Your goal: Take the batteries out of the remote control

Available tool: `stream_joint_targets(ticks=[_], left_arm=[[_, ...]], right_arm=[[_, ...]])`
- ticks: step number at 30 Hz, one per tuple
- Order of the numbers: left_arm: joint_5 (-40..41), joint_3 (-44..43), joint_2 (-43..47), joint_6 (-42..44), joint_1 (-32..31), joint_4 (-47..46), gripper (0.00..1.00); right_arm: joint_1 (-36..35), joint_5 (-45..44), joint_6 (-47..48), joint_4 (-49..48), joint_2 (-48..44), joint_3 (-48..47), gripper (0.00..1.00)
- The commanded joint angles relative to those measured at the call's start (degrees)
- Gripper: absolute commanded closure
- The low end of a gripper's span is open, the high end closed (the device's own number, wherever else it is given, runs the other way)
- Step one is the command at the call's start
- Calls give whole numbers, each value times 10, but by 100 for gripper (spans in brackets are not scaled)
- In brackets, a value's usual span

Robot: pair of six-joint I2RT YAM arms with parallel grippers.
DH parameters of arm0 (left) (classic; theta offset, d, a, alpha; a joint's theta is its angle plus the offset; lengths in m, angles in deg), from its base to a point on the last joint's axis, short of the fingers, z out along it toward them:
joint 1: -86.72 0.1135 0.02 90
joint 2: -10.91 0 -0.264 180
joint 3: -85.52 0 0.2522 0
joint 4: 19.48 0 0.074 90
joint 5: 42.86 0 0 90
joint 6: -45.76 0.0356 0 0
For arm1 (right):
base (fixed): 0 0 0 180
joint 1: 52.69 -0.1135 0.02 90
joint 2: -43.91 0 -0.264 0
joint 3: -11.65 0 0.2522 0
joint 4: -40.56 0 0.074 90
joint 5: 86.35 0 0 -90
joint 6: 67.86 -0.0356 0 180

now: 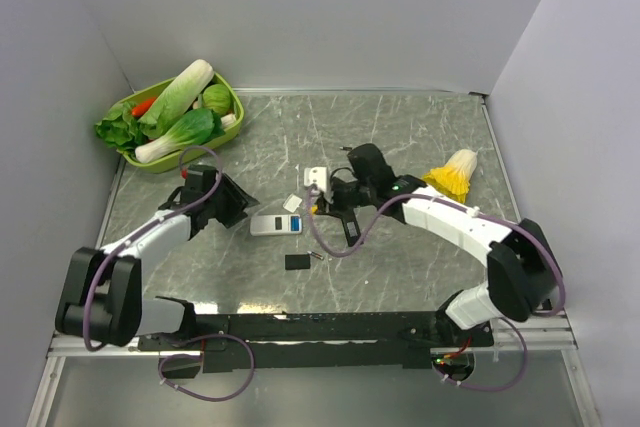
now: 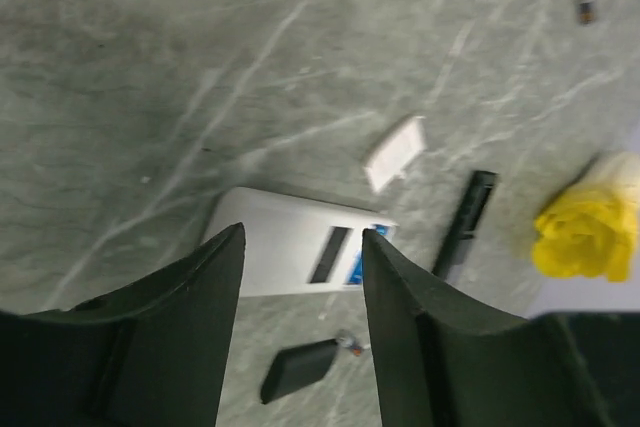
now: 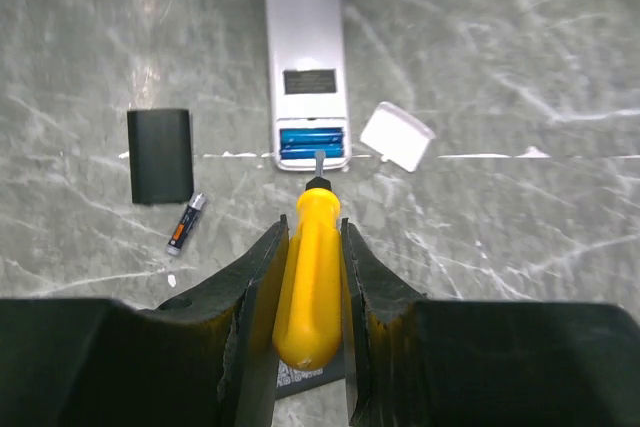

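My right end effector [image 3: 312, 239], reaching low over the bench [image 3: 520, 37], is clamped on a yellow screwdriver [image 3: 311, 287]. Its tip sits just ahead at the remote [image 3: 305, 47], by the blue batteries [image 3: 313, 142] in the open bay. A loose battery [image 3: 186, 224] lies ahead-left. My left end effector [image 2: 303, 237] hangs with fingers apart over the remote.

A grey, marble-patterned surface [image 1: 400, 127] carries everything. Near its middle lies a white remote [image 1: 272, 225], back up, its battery bay open. A white cover [image 1: 293, 203] lies just beside the remote's open end, on the far side. Nearer the arms' bases lies a black cover [image 1: 297, 262], with a loose battery [image 1: 316, 257] just beside it. A green basket [image 1: 236, 102] of vegetables sits in the far left corner. A yellow-topped cabbage [image 1: 452, 175] lies at the right.
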State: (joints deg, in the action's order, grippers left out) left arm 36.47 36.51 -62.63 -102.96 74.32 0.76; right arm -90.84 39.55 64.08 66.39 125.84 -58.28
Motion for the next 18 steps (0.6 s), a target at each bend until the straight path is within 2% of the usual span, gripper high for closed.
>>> stream_joint_targets(ticks=[1, 6, 11, 18], left_arm=[[12, -22, -48, 54, 1, 6, 46], [19, -18, -63, 66, 1, -3, 53], [27, -18, -55, 73, 1, -2, 60], [22, -17, -58, 76, 1, -9, 64]], right_arm=[[-34, -50, 81, 65, 30, -59, 100], [-60, -87, 97, 44, 51, -67, 100], [-68, -98, 104, 67, 86, -105, 100], [-75, -106, 114, 98, 119, -133, 100]])
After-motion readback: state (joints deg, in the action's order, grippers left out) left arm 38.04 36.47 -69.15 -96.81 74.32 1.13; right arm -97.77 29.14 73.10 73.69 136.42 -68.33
